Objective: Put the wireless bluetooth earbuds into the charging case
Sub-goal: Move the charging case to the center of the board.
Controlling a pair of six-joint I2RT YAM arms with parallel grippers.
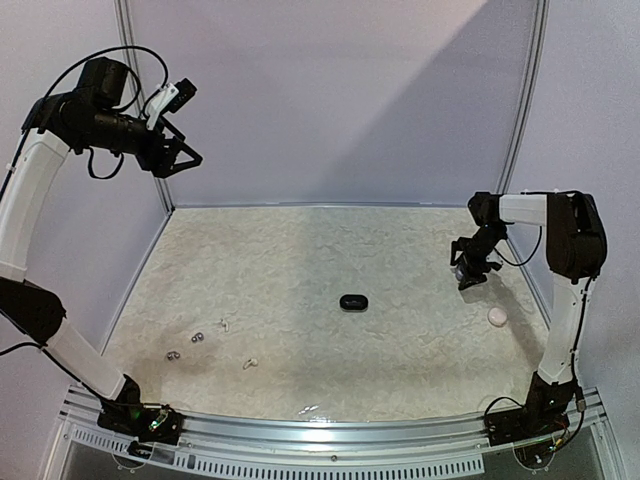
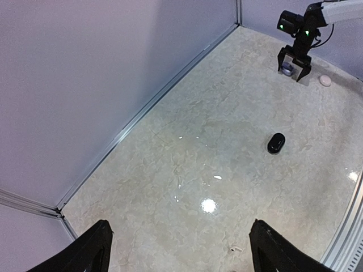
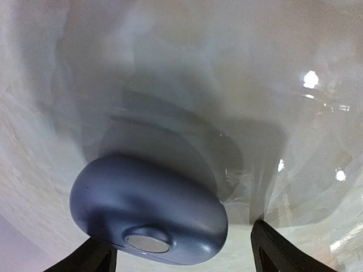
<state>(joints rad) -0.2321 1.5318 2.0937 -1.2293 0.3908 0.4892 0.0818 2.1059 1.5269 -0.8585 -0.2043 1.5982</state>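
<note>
Right gripper [image 3: 181, 246] spread wide, slate-blue rounded plastic charging case [image 3: 147, 209] sat between fingers [image 3: 272, 249], right side of marbled table [image 1: 300, 250]. Left gripper [image 2: 180, 235] spread too, up far left. Tiny pebble-like earbuds [image 1: 197, 337] near left, well apart from both.

Left gripper [image 2: 180, 229]: fingers [image 2: 93, 249] spread wide above the marbled table [image 2: 170, 170]. Black charging case [image 2: 276, 143] lies flat mid-table. Right gripper [image 2: 294, 67] stands beyond it, with a pale oval case [image 2: 325, 80] near.
</note>
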